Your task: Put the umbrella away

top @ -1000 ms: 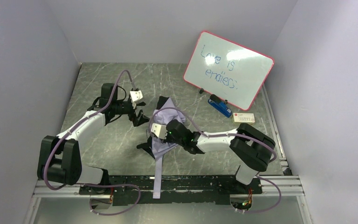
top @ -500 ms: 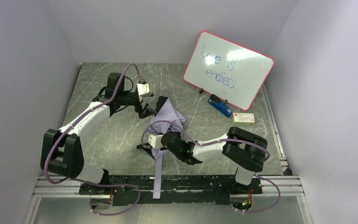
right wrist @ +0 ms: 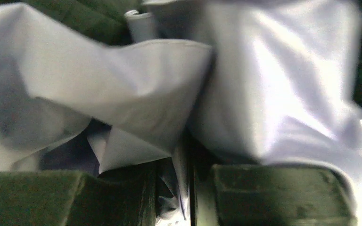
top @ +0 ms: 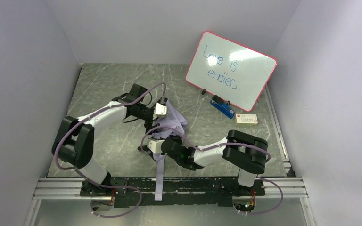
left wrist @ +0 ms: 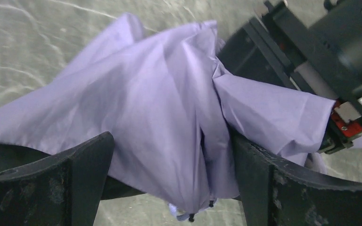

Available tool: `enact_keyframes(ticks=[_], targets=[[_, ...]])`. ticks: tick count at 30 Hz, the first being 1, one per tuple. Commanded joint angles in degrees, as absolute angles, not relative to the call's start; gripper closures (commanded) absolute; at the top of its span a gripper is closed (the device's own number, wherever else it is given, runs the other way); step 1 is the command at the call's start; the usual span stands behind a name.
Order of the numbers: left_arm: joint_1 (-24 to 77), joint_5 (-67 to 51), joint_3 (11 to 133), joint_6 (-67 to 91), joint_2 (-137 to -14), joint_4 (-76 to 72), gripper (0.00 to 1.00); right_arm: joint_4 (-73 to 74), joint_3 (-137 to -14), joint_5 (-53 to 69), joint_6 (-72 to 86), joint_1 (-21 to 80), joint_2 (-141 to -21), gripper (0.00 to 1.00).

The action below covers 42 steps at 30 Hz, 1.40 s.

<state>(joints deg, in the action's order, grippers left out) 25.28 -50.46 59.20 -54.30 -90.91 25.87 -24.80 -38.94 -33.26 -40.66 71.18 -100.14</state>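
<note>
Right arm: is being held low and bent at the elbow, its forearm being reached leftward from its base across the near part of the table (top: 113, 89).
Right gripper (top: 156, 147): is being kept almost closed; a fold of lavender cloth is being pinched in the narrow gap between its fingers (right wrist: 273, 193).
Umbrella (top: 169, 121): is being held by its cloth in the right gripper, with crumpled fabric being bunched just beyond those fingertips and onward to the left gripper.
Lavender strip (top: 159, 179): is being laid from just beneath the right gripper back toward the arm bases and over the rail (top: 193, 186); whether it is joined to the umbrella cannot be told.
Left arm: is being stretched forward and rightward from its base, the wrist being turned in toward the far end of the cloth.
Left gripper (top: 161, 111): is being held as wide apart as it goes, nothing being gripped; in the wrist view the lavender bundle is being straddled by the two black fingers (left wrist: 75, 179), the cloth being brushed by the inner edges.
Beyond both grippers, to the right: a blue stapler (top: 223, 108) and a small white box (top: 246, 119) are being left well apart from the umbrella.
Farthest: a pink-framed whiteboard (top: 231, 70) is being propped upright behind the stapler.
</note>
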Motion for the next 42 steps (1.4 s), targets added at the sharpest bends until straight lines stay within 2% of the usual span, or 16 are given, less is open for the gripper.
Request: enact_keyframes(ticks=[1, 8, 18, 23, 27, 29, 31, 33, 36, 38, 42], targets=[[27.29, -47.36, 60.34, -65.38, -94.54, 34.81, 0.02, -18.15, -36.44, -27.99, -38.94, 73.09, -101.7, 1.0], [28.91, -42.23, 59.41, -68.9, -97.08, 37.42, 0.02, -19.33, -35.68, -28.84, -38.99, 73.74, -100.49, 1.0], [34.52, -37.73, 54.7, -62.5, -97.71, 30.41, 0.03, -21.26, -35.84, -30.09, -38.25, 74.0, -99.0, 1.0], [35.6, -35.1, 53.49, -62.48, -98.31, 29.66, 0.26, -22.1, -36.25, -31.16, -38.3, 74.18, -97.62, 1.0], [36.86, -30.99, 52.57, -63.11, -98.97, 29.04, 0.53, -22.98, -36.58, -31.25, -38.13, 74.21, -95.66, 0.99], [37.08, -29.14, 52.71, -63.37, -99.91, 29.53, 0.71, -23.91, -36.16, -31.53, -38.01, 74.56, -94.15, 0.9], [37.09, -27.49, 52.82, -63.1, -100.8, 29.94, 0.84, -24.57, -35.4, -31.64, -37.33, 74.81, -92.4, 0.77], [37.02, -26.36, 52.58, -62.66, -101.36, 29.49, 0.9, -24.8, -34.62, -31.66, -36.24, 75.26, -90.62, 0.57], [36.41, -25.65, 52.21, -61.43, -101.14, 27.47, 0.94, -25.35, -32.84, -32.14, -34.52, 76.17, -87.73, 0.37], [35.58, -26.07, 52.69, -60.5, -101.23, 26.68, 0.95, -24.21, -32.3, -32.23, -33.0, 76.55, -86.38, 0.33], [33.58, -25.98, 54.84, -59.89, -102.3, 26.56, 0.95, -22.19, -31.2, -34.26, -30.44, 77.43, -84.03, 0.31]])
